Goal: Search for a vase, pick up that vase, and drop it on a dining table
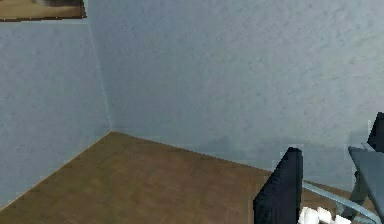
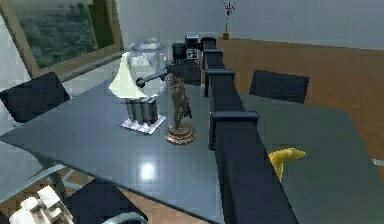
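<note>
A clear glass vase-like thing (image 2: 147,57) with a cream shape (image 2: 125,76) beside it stands above a pale boxy base (image 2: 143,116) on the dark glass dining table (image 2: 110,150) in the arm side view. The arm (image 2: 232,140) reaches across the table. My gripper (image 2: 153,78) is at the glass thing; I cannot tell whether it holds anything. A small brown statue (image 2: 180,112) stands just right of the base.
A yellow banana (image 2: 284,160) lies on the table right of the arm. Dark chairs (image 2: 36,95) (image 2: 278,85) (image 2: 99,202) ring the table. A window (image 2: 60,30) is at left. In the forward view a dark chair (image 1: 280,190) and table edge (image 1: 335,198) sit by a blue wall corner (image 1: 105,110).
</note>
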Controlling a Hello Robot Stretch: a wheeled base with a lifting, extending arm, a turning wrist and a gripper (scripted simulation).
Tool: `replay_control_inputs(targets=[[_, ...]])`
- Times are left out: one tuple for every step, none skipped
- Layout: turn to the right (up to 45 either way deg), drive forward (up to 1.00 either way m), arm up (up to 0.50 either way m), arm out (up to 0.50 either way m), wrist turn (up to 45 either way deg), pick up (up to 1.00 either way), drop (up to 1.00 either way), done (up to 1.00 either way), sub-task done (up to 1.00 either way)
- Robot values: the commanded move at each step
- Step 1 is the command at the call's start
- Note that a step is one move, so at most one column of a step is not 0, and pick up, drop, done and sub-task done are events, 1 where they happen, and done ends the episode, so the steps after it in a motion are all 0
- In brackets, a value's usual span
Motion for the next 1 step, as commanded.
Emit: replay_control_inputs(targets=[[0.0,0.0,0.0,0.0,39.0,0.0,0.0,0.0,0.0]])
